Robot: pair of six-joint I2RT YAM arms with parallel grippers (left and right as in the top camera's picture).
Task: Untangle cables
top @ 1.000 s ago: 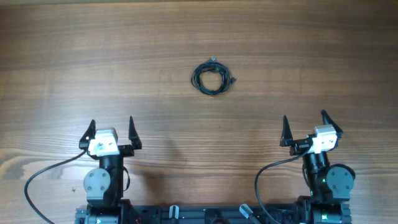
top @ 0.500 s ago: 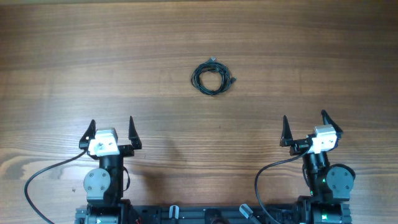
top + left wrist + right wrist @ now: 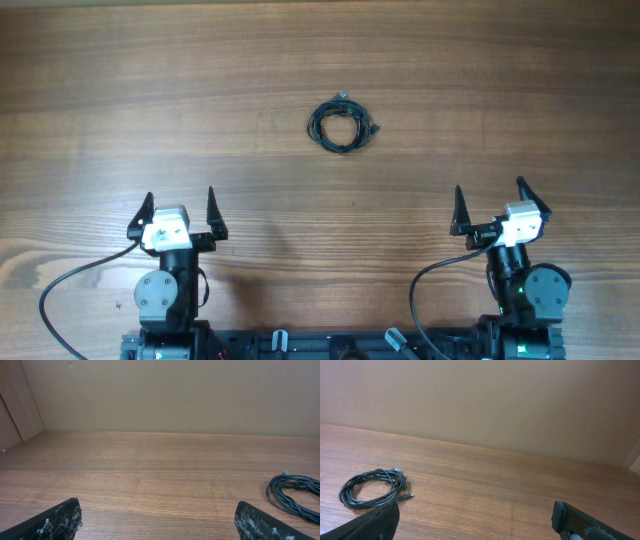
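Near edge: the dark mounting rail (image 3: 320, 345) runs along the table's (image 3: 150, 80) front, with both arm bases seated on it and a thick black arm wire (image 3: 60, 290) looping out to the left of the left base. Bare wood grain lies between the two arms and outward to either side. Left gripper (image 3: 180, 200): jaws spread wide, pointing away from the rail, holding nothing and touching nothing; its wrist view shows the two finger (image 3: 60, 522) tips at the bottom corners with plain wood between them, and the coil at the right edge. Right gripper (image 3: 489, 192): same, jaws wide apart, nothing between them, fingertips (image 3: 580, 520) above the wood. Ahead of both grippers is an open band of tabletop. The cables (image 3: 341, 125) lie further out, near mid-table, roughly between the two arms' lines and well apart from both: one small dark coiled bundle lying flat, a plug end poking out on its right side. Beyond the coil, more bare wood reaches the far edge, where a plain beige wall (image 3: 175, 395) rises.
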